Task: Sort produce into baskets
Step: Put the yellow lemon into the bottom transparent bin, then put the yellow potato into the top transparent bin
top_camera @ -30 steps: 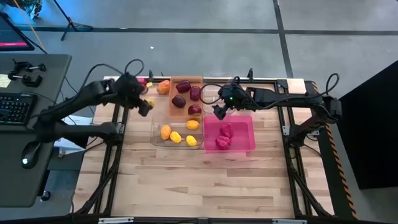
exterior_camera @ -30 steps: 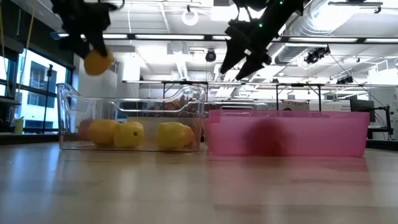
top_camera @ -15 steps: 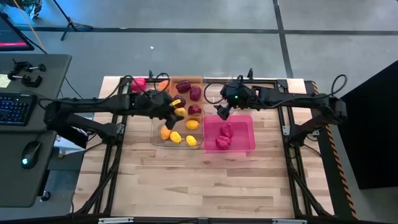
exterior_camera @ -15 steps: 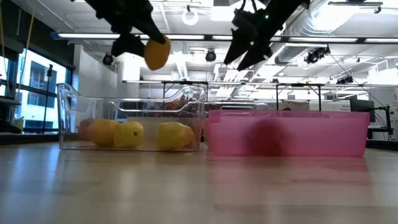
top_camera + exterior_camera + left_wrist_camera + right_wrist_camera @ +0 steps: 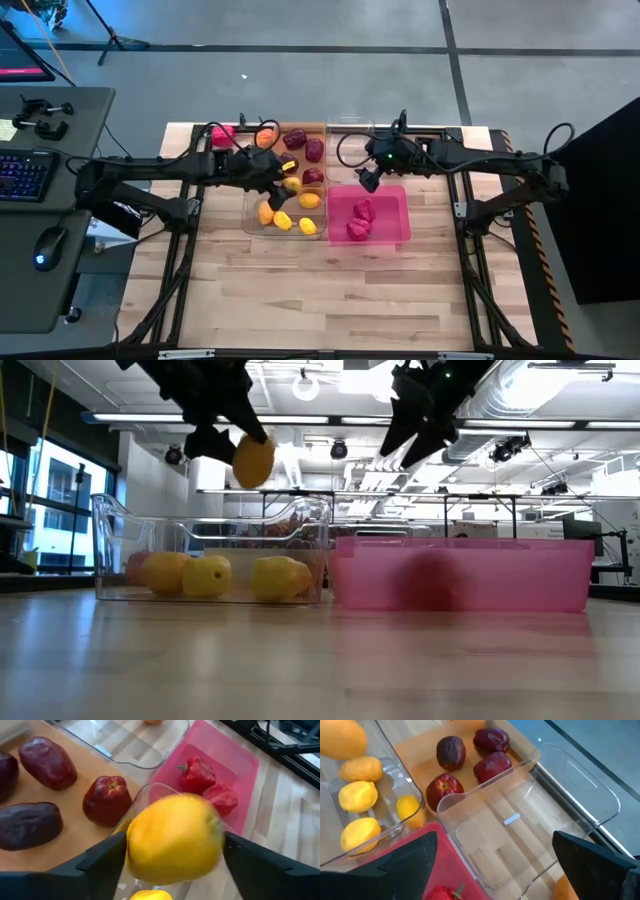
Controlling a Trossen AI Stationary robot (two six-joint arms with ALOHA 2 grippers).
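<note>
My left gripper (image 5: 286, 175) is opening to let go of a yellow fruit (image 5: 172, 837) above the seam between the translucent orange bin (image 5: 300, 130) and the clear bin (image 5: 250, 200). In the low view the fruit (image 5: 253, 460) hangs well above the bins. The orange bin holds dark maroon pieces (image 5: 47, 762) and a red apple (image 5: 106, 800). The clear bin holds yellow and orange pieces (image 5: 283, 220). The pink bin (image 5: 395, 200) holds red peppers (image 5: 197, 772). My right gripper (image 5: 369, 180) is open and empty, above the far edge of the pink bin, next to an empty clear bin (image 5: 535, 820). My left gripper is letting go of the yellow fruit between its two fingers (image 5: 100, 865), one on each of its opposite sides (image 5: 132, 845). The fingers come slanting down from the table's left. The fruit is lifted clear, above the bins.
A pink-red piece (image 5: 222, 133) and an orange piece (image 5: 264, 137) lie loose on the table at the far left of the bins. Black frame rails (image 5: 455, 200) run along the table's sides. The near half of the wooden table (image 5: 320, 300) is bare.
My left gripper has carried the yellow fruit from the table's far left toward the right, to above the orange and clear bins, and is now letting go of it well above them. My right gripper has drifted a little toward the table's right.
</note>
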